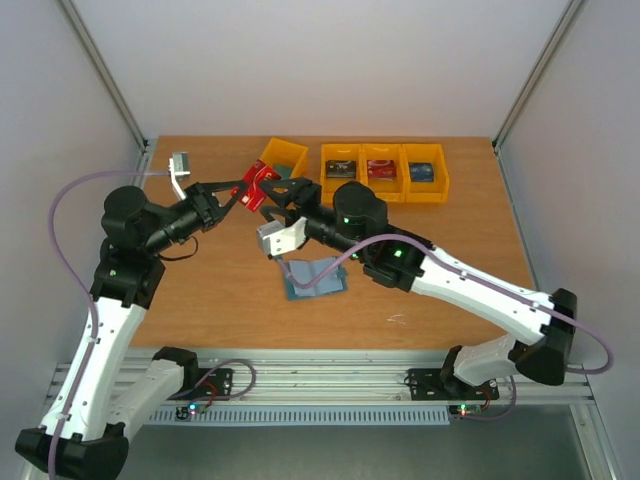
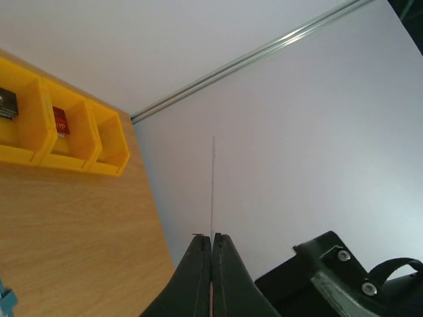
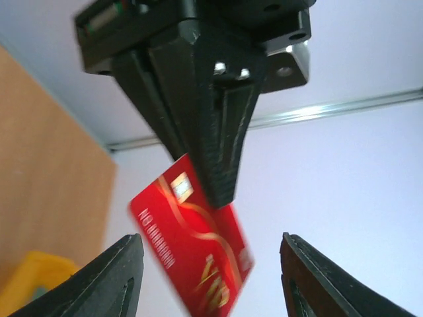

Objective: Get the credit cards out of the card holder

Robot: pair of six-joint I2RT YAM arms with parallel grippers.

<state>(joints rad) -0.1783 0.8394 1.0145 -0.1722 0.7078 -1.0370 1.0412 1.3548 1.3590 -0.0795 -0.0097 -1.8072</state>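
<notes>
My left gripper (image 1: 250,188) is shut on a red credit card (image 1: 260,184) and holds it in the air above the back of the table. In the left wrist view the card (image 2: 212,185) shows edge-on as a thin line between the shut fingertips of the left gripper (image 2: 211,236). My right gripper (image 1: 284,200) is open just beside the card. In the right wrist view the red card (image 3: 192,251) hangs between the spread fingers of the right gripper (image 3: 210,239), and the jaws are apart from it. The slate-blue card holder (image 1: 315,277) lies open on the table below.
Several yellow bins stand along the back: one tilted (image 1: 283,158), and three in a row holding a dark card (image 1: 341,168), a red card (image 1: 381,168) and a blue card (image 1: 422,171). The bins also show in the left wrist view (image 2: 73,142).
</notes>
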